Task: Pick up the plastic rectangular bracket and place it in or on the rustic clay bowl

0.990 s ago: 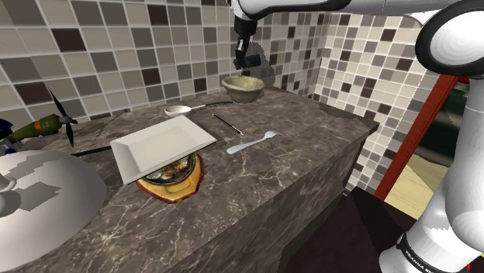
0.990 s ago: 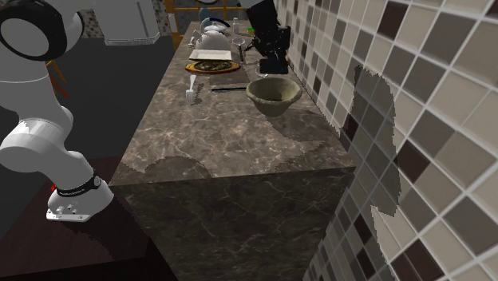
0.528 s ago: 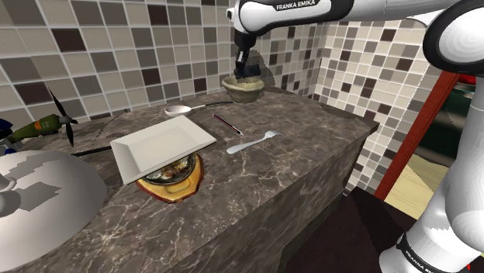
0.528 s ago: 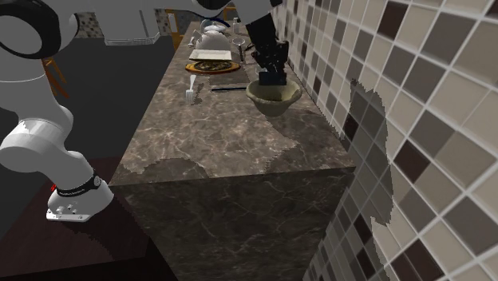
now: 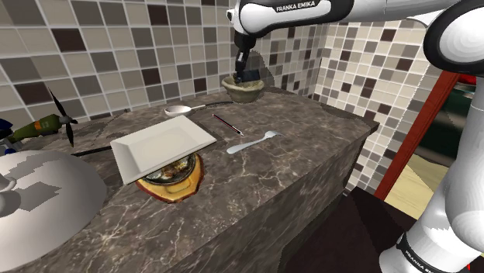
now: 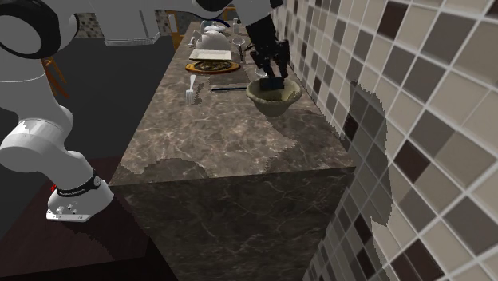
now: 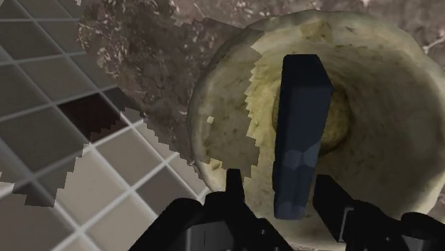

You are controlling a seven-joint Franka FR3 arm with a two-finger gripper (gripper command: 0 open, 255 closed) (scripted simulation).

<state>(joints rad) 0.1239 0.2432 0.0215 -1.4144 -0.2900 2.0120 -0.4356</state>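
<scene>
A dull yellowish clay bowl (image 5: 242, 90) stands at the back of the dark marble counter, close to the tiled wall. My black gripper (image 5: 246, 68) hangs right over it. The dark blue-black rectangular bracket (image 7: 301, 135) stands on end inside the bowl (image 7: 214, 114), one end between my fingers. The gripper (image 7: 278, 184) is open: a gap shows between one finger (image 7: 232, 187) and the bracket. In the second exterior view the bracket (image 6: 274, 82) pokes up from the bowl (image 6: 275, 97) below the gripper (image 6: 270, 67).
Nearer the stand lie a thin dark stick (image 5: 227, 122), a pale spoon (image 5: 252, 142) and a white ladle (image 5: 182, 110). A white square plate (image 5: 163, 143) rests on a brown dish (image 5: 177, 184). Tiled walls close off the back and the corner.
The gripper came down from above the bowl, carrying the bracket into it. Since half a second ago the fingers have parted from the bracket.
</scene>
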